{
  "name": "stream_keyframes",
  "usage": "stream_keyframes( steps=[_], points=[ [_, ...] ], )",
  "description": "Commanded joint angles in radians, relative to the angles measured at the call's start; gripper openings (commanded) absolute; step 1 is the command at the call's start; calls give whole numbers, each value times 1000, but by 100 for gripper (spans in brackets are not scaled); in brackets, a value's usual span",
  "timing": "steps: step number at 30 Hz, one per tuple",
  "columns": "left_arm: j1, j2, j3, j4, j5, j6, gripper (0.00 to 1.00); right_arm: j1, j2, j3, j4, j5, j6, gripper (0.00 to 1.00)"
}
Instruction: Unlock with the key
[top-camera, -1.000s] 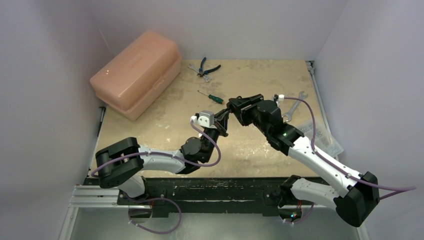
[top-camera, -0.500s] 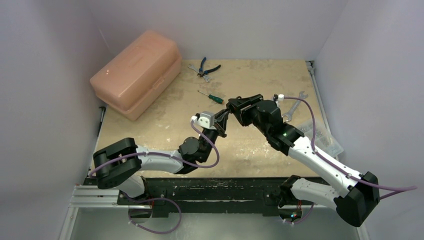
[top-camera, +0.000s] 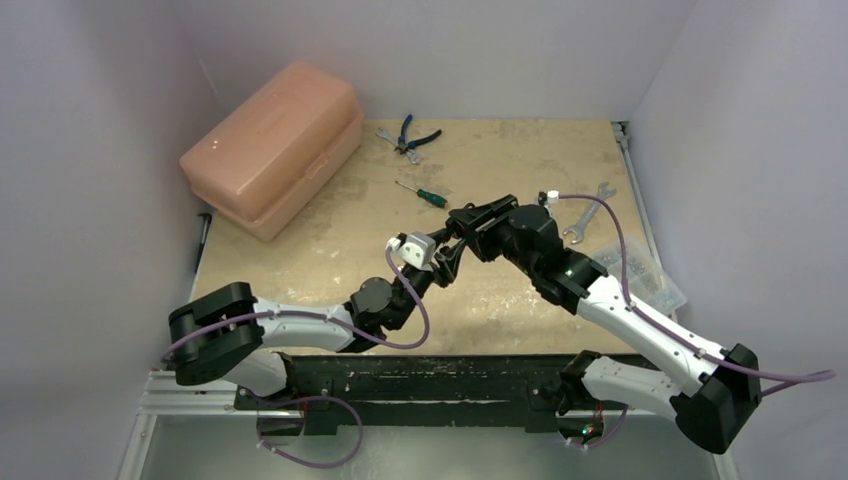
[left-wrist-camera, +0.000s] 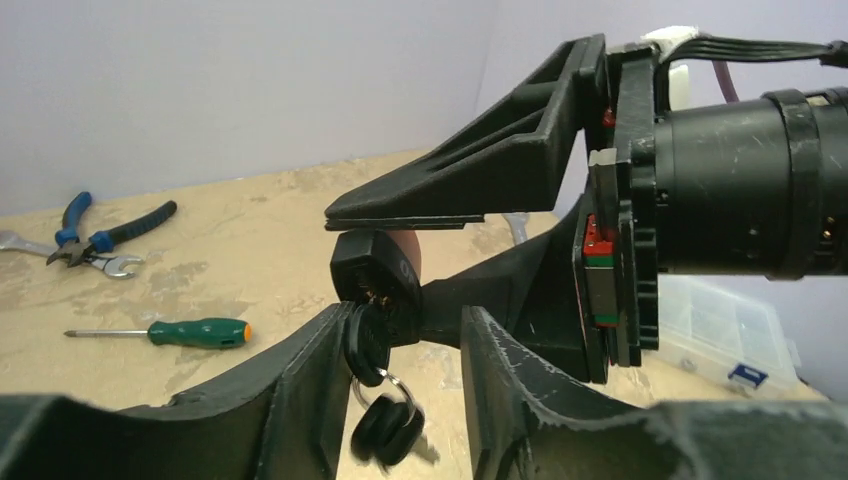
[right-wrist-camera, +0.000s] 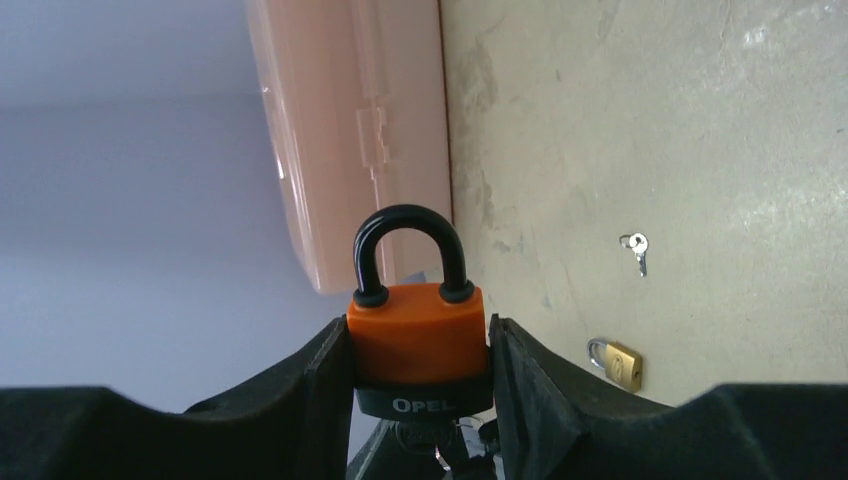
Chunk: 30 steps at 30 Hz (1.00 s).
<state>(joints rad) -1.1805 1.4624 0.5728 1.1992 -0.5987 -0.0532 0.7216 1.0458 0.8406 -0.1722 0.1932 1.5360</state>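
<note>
Above the middle of the table, the two grippers are close together around the key in the lock.

Compared with a second ago, the left arm has its elbow further out to the left and the right gripper has shifted a little toward it, and they still meet in the air. The right gripper is clamped on the orange padlock, and the shackle is seated on both legs. The key sits in the bottom of the padlock, with its spare keys hanging from the ring. The left gripper is spread wider than the key head, which lies just beside one finger and is not pinched. I judge that the insertion is done and the turn is not yet made.
</note>
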Motion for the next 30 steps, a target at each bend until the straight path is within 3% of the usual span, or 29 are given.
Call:
stream_keyframes(
  steps=[1, 7, 15, 30],
  points=[
    [0, -111, 5, -120, 152, 18, 47, 35, -47, 61, -3, -58, -46, 0],
    [31, -245, 26, -366, 170, -62, 57, 35, -68, 52, -5, 18, -119, 0],
    [134, -308, 38, -479, 254, -207, 70, 35, -79, 65, 6, 28, -205, 0],
    [160, -178, 34, -291, 331, -354, 64, 35, -122, 43, 39, 39, -256, 0]
  ],
)
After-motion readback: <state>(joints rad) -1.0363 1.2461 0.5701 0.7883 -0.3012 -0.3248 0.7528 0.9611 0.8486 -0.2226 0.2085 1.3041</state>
